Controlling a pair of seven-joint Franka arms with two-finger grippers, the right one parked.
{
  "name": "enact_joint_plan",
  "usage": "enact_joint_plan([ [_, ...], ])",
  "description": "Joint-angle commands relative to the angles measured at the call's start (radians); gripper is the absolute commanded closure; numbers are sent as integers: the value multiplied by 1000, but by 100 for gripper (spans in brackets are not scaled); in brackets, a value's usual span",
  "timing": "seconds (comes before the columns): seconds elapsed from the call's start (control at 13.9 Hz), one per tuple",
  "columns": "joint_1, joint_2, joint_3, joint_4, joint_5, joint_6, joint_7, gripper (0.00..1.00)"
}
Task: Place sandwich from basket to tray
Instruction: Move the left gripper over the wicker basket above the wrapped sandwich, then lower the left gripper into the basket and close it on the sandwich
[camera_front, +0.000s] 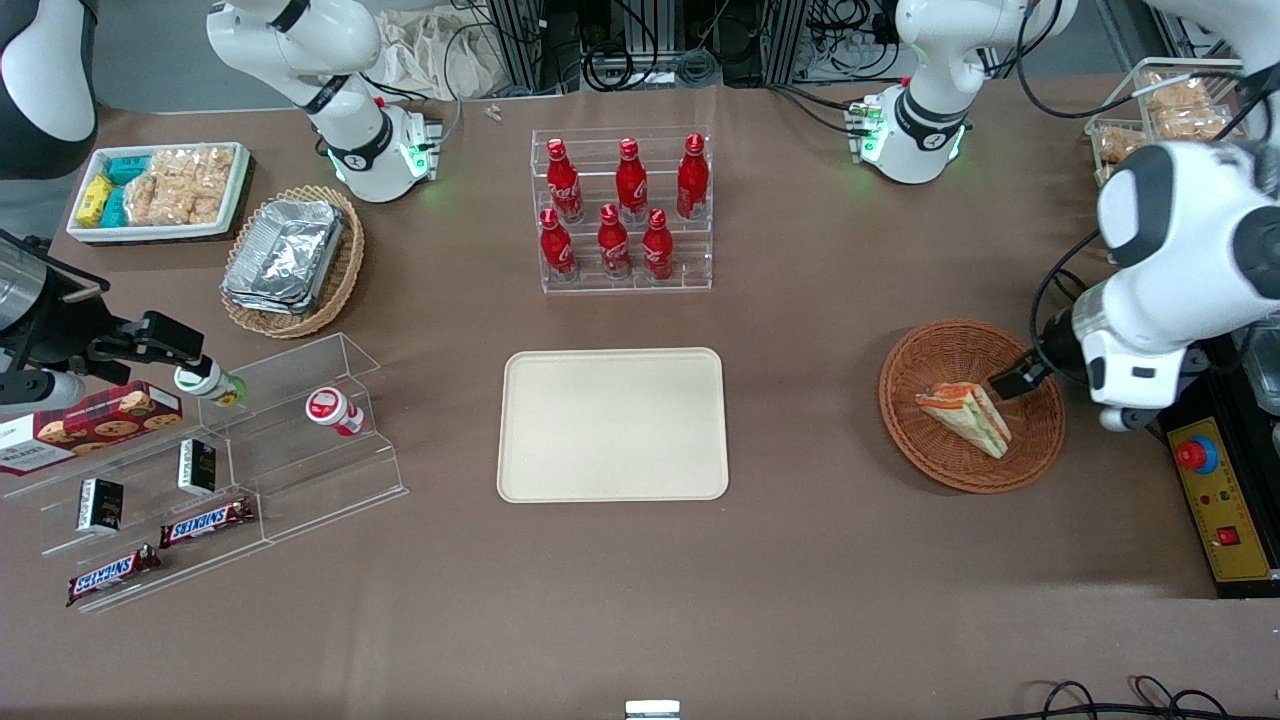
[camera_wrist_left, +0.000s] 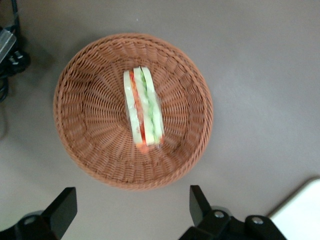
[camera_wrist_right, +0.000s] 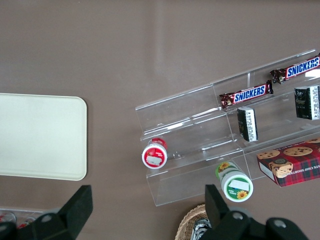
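Note:
The sandwich (camera_front: 966, 415) is a wrapped triangular wedge with white bread and orange and green filling. It lies in the round reddish-brown wicker basket (camera_front: 925, 350). My left gripper (camera_front: 1014, 381) hangs above the basket's rim at the working arm's end, open and empty, and apart from the sandwich. In the left wrist view the sandwich (camera_wrist_left: 143, 112) lies in the middle of the basket (camera_wrist_left: 90, 115), and the gripper (camera_wrist_left: 130, 207) has its two black fingers (camera_wrist_left: 197, 202) spread wide over the bare table just off the rim. The cream tray (camera_front: 612, 425) lies flat mid-table; a corner of it shows in the left wrist view (camera_wrist_left: 302, 210).
A yellow control box with a red button (camera_front: 1197, 455) stands close beside the basket. A clear rack of red bottles (camera_front: 622, 210) stands farther from the camera than the tray. A clear stepped shelf with snacks (camera_front: 200, 470), a tan basket of foil containers (camera_front: 290, 260) and a white snack tray (camera_front: 160, 190) lie toward the parked arm's end.

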Motion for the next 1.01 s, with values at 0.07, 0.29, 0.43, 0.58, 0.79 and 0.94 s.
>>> enact_joint_plan([
  [0.07, -12, 2, -7, -123, 59, 142, -93, 0],
  [0.29, -9, 56, -6, -129, 61, 202, -95, 0],
  [0.43, -7, 74, -4, -140, 61, 243, -95, 0],
  [0.58, -7, 102, -3, -145, 59, 280, -96, 0],
  [0.79, 0, 120, -1, -198, 59, 374, -101, 0],
  [0.94, 0, 125, -1, -226, 61, 420, -101, 0],
])
